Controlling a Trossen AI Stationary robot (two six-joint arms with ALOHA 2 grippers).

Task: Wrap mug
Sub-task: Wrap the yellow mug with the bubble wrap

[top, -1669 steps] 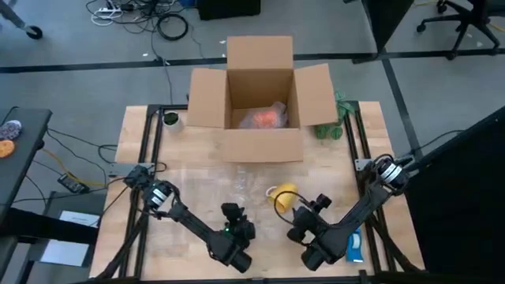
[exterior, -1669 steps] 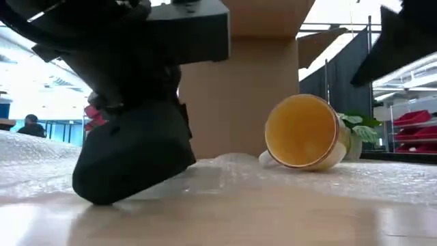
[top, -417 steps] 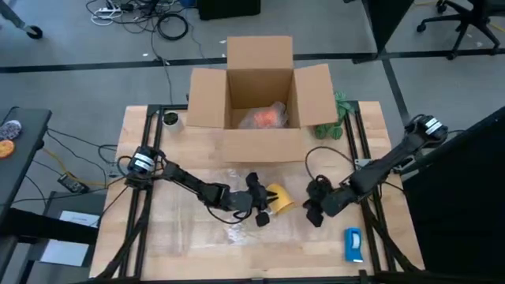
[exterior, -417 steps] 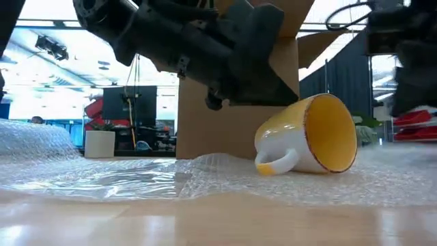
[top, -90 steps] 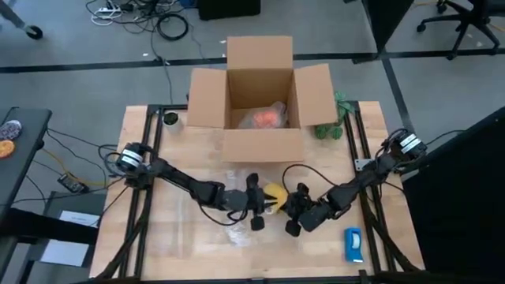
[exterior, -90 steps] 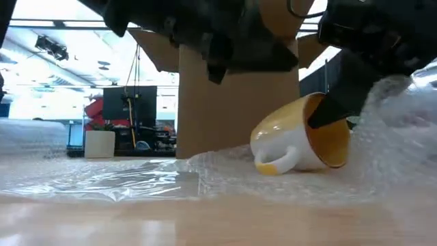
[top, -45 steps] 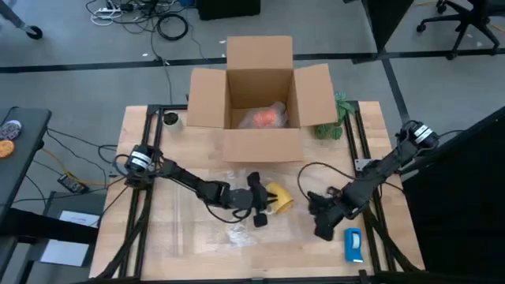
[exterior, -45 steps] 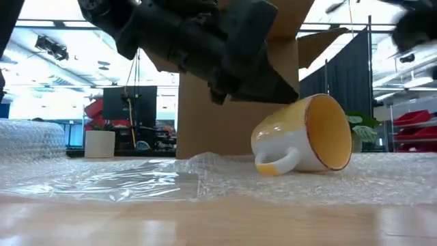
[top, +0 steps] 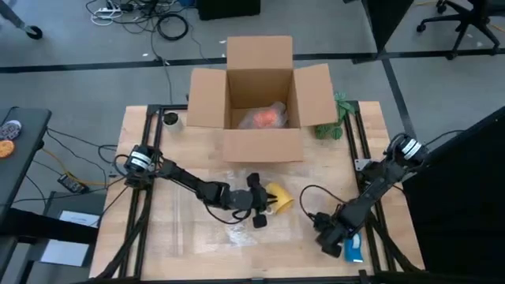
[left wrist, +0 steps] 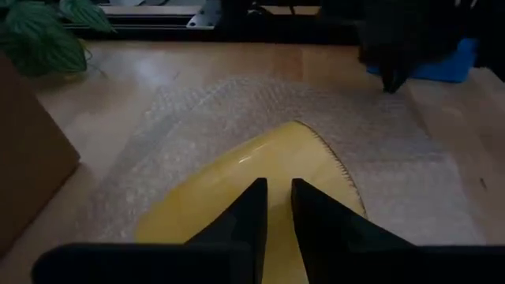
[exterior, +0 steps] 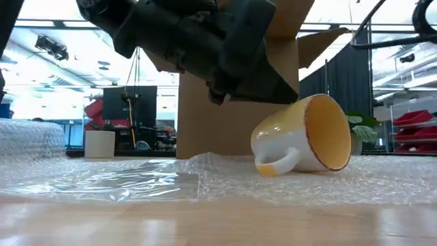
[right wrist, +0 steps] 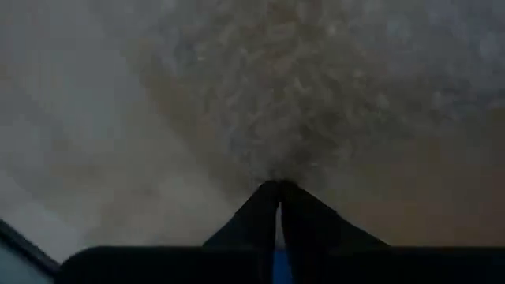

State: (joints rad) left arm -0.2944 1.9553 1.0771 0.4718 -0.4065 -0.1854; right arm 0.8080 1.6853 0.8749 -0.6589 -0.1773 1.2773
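Note:
The mug, yellow with a white base, lies on its side on a clear sheet of bubble wrap in the middle of the table, its mouth toward the table's right. My left gripper reaches in from the left, shut, its fingers on the mug's upper side. My right gripper is shut near the table's right front, over the wrap's right part, beside a blue-and-white object. My left gripper lays its shut fingers on the upper outer wall of the mug, a little behind the rim. It comes from the table's left, slanting down. The mug rests on its side on the wrap, handle low and toward the near edge. My right gripper's shut tips point down at the bubble wrap; I cannot tell whether they touch it.
An open cardboard box stands at the far middle with an orange wrapped thing inside. A green plant is to its right and a small pot to its left. Bare wood shows at the near left.
My right gripper has drawn away from the mug toward the table's right and near edges, ending beside the blue-and-white object. The wrap's right part, held up beside the mug a second ago, has fallen flat on the table. The mug has stayed on its side.

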